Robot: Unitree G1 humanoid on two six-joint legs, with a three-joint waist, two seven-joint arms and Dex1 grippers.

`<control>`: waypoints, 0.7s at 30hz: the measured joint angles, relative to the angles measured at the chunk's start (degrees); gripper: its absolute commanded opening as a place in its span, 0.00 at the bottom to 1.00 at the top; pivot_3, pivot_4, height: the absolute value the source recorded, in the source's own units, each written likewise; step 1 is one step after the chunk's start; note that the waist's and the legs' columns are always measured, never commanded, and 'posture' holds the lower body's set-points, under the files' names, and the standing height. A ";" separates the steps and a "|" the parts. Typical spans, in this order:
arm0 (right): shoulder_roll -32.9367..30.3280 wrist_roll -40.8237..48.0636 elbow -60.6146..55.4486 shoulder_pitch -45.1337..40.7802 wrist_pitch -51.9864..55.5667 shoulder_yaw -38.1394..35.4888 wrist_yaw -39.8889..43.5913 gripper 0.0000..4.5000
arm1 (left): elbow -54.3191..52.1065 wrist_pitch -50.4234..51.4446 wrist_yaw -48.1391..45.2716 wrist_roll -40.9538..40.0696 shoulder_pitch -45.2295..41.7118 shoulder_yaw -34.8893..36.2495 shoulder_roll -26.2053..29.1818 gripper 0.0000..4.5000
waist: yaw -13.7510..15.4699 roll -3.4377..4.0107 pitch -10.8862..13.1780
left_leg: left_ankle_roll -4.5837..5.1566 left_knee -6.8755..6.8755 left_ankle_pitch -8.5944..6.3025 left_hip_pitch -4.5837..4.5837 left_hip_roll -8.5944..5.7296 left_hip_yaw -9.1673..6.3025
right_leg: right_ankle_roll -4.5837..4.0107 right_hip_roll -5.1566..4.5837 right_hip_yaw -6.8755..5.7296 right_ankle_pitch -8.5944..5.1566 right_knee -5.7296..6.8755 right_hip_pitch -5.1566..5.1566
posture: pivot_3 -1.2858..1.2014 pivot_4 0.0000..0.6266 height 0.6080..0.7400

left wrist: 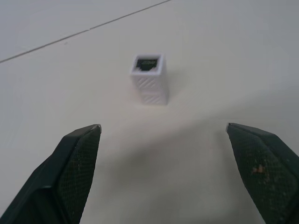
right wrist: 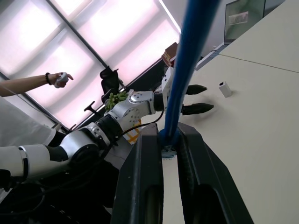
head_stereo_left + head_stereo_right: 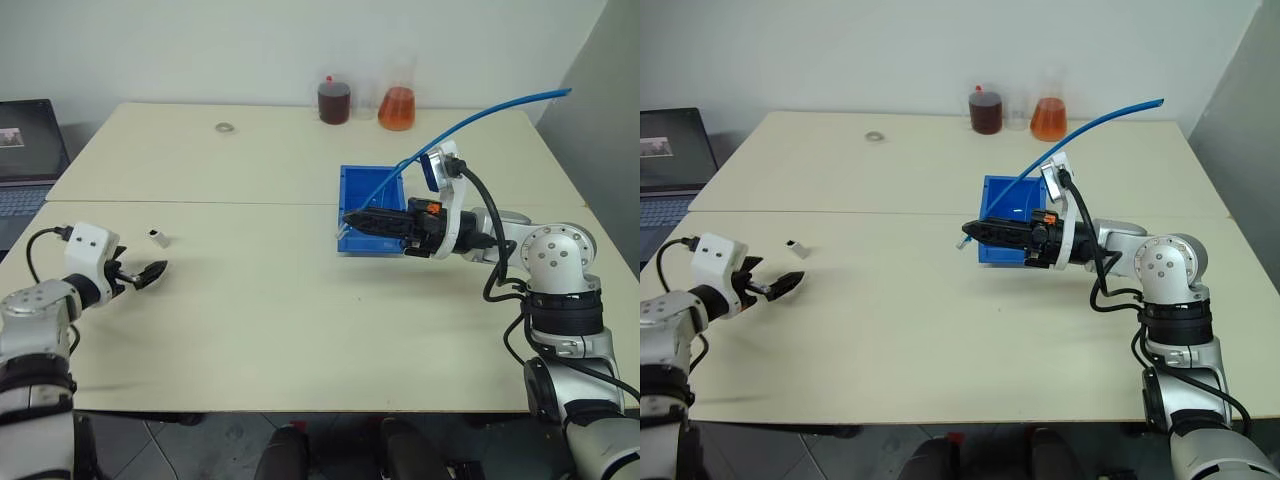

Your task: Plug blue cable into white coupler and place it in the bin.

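Note:
My right gripper (image 3: 352, 220) is shut on the blue cable (image 3: 480, 115) close to its pale plug (image 3: 340, 231). It is held level over the front edge of the blue bin (image 3: 362, 190), pointing left. Behind the gripper the cable arcs up and away to the far right. In the right wrist view the cable (image 2: 189, 56) runs out from between the closed fingers (image 2: 149, 154). The white coupler (image 3: 157, 238) lies on the table at the left, its dark socket (image 1: 149, 63) showing. My left gripper (image 3: 140, 275) is moving just short of it, open, with nothing between its fingers (image 1: 79, 149).
Two flasks stand at the table's far edge, one with brown liquid (image 3: 334, 102) and one with orange (image 3: 396, 108). A small ring (image 3: 224, 127) lies at the far left. A laptop (image 3: 25, 150) sits beside the table. A person's arm (image 2: 37, 81) shows in the right wrist view.

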 measured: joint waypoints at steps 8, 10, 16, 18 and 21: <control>-0.11 0.57 -2.04 0.80 0.56 -1.61 -2.56 0.03 | 14.29 -5.29 2.83 7.16 -9.69 -4.83 0.96 1.00 | -1.11 0.00 0.00 | 0.01 0.03 0.00 0.02 0.02 -0.05 | 0.00 0.00 -0.01 -0.01 0.21 -0.02 | 0.52 0.24 1.00; -0.28 0.81 -3.14 1.36 1.14 -2.36 -3.37 0.03 | 15.37 -5.44 2.84 7.81 -10.13 -5.02 1.52 1.00 | -1.32 0.00 0.00 | 0.01 0.04 0.00 0.05 0.02 -0.05 | 0.00 0.01 0.00 -0.01 0.28 -0.03 | 0.52 0.24 1.00; -0.25 1.78 -4.27 2.46 1.56 -3.21 -4.93 0.03 | 17.24 -5.71 2.90 7.78 -10.87 -4.42 1.42 1.00 | -1.36 0.00 0.00 | 0.01 0.08 0.00 0.08 0.02 -0.06 | -0.03 0.03 -0.01 -0.03 0.40 -0.05 | 0.52 0.24 1.00; -0.21 1.99 -4.54 2.45 1.63 -3.27 -5.33 0.03 | 17.74 -5.67 2.90 7.68 -11.30 -4.34 1.23 1.00 | -1.30 0.00 0.00 | 0.01 0.09 0.00 0.07 0.02 -0.07 | -0.03 0.03 -0.02 -0.03 0.40 -0.05 | 0.52 0.24 1.00; -0.21 2.49 -4.58 2.45 1.72 -3.33 -5.38 0.03 | 18.09 -5.71 3.54 7.83 -11.77 -4.36 0.76 1.00 | -1.23 0.00 0.00 | 0.01 0.10 0.00 0.07 0.01 -0.06 | -0.03 0.03 -0.01 -0.02 0.40 -0.05 | 0.52 0.24 1.00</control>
